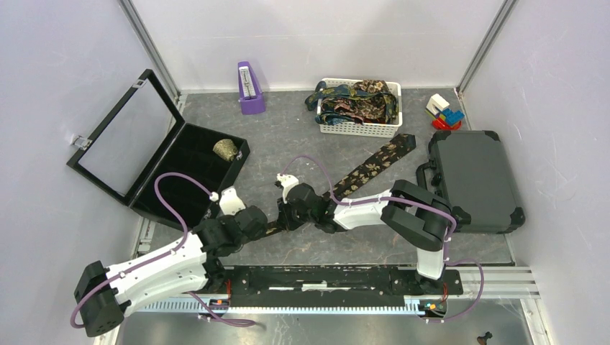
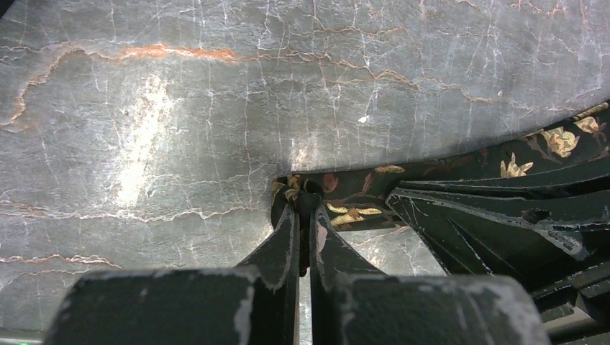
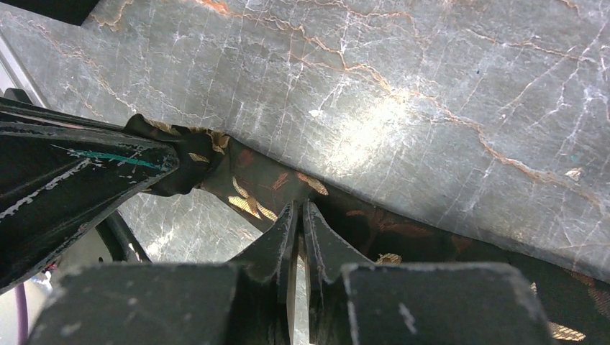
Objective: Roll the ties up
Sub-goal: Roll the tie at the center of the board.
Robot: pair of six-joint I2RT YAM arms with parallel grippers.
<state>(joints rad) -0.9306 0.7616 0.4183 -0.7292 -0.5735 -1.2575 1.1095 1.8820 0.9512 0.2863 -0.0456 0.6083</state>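
- The tie [image 1: 374, 169], dark brown with a gold leaf print, lies flat on the grey marbled desk [image 1: 288, 129]. It runs on a slant, with its broad pointed end up near the white basket [image 1: 360, 130] and its narrow end down toward the middle of the near side, where the two arms meet.
- The left pincer [image 2: 303, 205] has its fingers pressed together on the very tip of the narrow end, and the cloth is bunched up there.
- The right pincer [image 3: 298, 210] is closed to a thin slit and nips the tie just beside the left one, a little further along the strip.
- More ties [image 1: 356, 100] lie heaped in the basket at the back.
- A black display case [image 1: 188, 169] stands open on the left, its glass lid tilted back. A small rolled bundle [image 1: 225, 149] of patterned cloth sits in its far right corner.
- A grey hard case [image 1: 475, 180] lies shut on the right, near the tie's broad end.
- A purple wedge-shaped object [image 1: 249, 88] stands by the back wall, and coloured blocks [image 1: 444, 113] sit in the far right corner.
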